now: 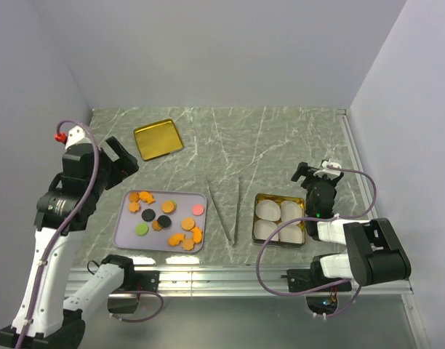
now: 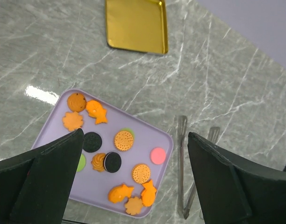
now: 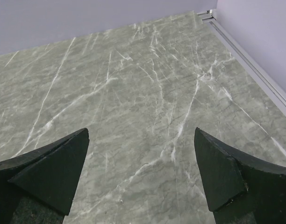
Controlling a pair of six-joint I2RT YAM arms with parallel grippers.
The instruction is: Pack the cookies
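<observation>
Lying unpacked on the lilac tray (image 1: 124,234), small multicoloured cookies (image 1: 168,207) leave white paper cups (image 1: 267,209) in the gold tin (image 1: 279,196) bare; left gripper (image 2: 134,135) and right gripper (image 3: 142,131) gape, unladen.

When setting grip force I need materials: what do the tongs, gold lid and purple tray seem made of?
Tongs: likely metal, pale grey, slight sheen. Gold lid: probably thin metal, glossy, mirror-like reflections. Purple tray: matte, even lilac; plastic or coated metal, cannot tell.

left arm (image 1: 44,258) white-black | right arm (image 1: 371,254) mostly black | purple cables (image 1: 257,267) (red plug (image 1: 60,135))
</observation>
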